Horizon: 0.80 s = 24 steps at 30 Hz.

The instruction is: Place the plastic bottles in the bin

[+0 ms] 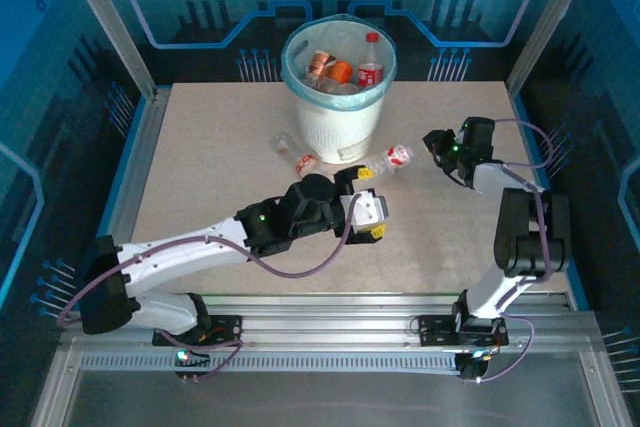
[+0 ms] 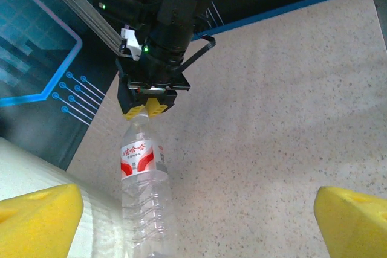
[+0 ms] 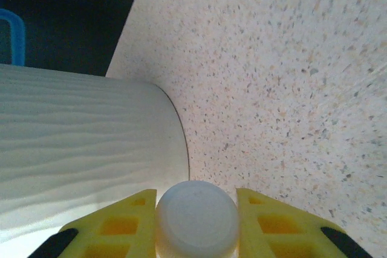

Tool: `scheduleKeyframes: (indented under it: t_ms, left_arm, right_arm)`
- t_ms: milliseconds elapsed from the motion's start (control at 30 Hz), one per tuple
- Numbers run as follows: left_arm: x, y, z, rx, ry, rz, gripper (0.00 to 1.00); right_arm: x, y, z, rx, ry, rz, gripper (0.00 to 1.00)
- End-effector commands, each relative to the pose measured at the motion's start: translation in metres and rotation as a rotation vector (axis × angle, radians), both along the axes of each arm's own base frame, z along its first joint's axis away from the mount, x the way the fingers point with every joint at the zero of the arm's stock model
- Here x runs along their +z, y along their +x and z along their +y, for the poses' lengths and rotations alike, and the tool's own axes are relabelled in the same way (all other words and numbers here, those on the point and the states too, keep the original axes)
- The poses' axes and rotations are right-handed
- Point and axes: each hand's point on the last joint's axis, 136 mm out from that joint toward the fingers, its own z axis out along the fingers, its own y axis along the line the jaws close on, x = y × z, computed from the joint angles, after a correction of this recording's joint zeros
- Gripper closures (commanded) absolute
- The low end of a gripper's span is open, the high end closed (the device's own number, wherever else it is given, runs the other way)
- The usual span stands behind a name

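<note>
A clear plastic bottle (image 1: 392, 158) with a red-and-white label lies on the table against the right foot of the bin (image 1: 335, 97). My right gripper (image 1: 430, 140) is shut on its white cap (image 3: 196, 219), one yellow finger (image 3: 121, 228) on each side. In the left wrist view the same bottle (image 2: 142, 173) stretches from the right gripper (image 2: 148, 108) toward me. My left gripper (image 1: 375, 203) hovers open just in front of that bottle, with nothing between its fingers (image 2: 36, 219). Several bottles stand inside the bin, one with a red cap (image 1: 371, 59).
One small bottle lies at the bin's left foot. The ribbed white bin wall (image 3: 78, 131) is close on the right gripper's left. Open speckled tabletop (image 1: 220, 177) spreads left of and in front of the arms.
</note>
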Motion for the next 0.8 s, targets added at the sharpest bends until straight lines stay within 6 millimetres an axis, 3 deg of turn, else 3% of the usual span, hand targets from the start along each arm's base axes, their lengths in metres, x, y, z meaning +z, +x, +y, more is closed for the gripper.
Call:
scheduleKeyframes:
  t_ms: [0,133,167,367,600,767]
  left_arm:
    - [0.038,-0.003,0.006,0.022,-0.132,-0.037,0.01]
    - [0.057,-0.003,0.015,0.049,-0.203,-0.063,0.01]
    - [0.061,-0.004,0.017,0.052,-0.221,-0.072,0.01]
    - [0.090,-0.010,0.034,0.074,-0.362,-0.105,0.01]
    - [0.120,-0.005,0.060,0.183,-0.491,-0.092,0.01]
    - [0.120,0.018,0.081,0.356,-0.499,-0.115,0.01]
  right_arm:
    - [0.013,-0.018,-0.022,-0.052,-0.141,-0.011,0.76]
    - [0.048,-0.032,-0.036,-0.109,-0.287,-0.094,0.77]
    - [0.043,-0.040,-0.037,-0.114,-0.325,-0.083,0.78]
    - [0.085,-0.068,-0.047,-0.174,-0.497,-0.178,0.81]
    - [0.150,-0.099,-0.034,-0.192,-0.646,-0.349,0.84]
    - [0.200,-0.118,-0.016,-0.189,-0.704,-0.479,0.86]
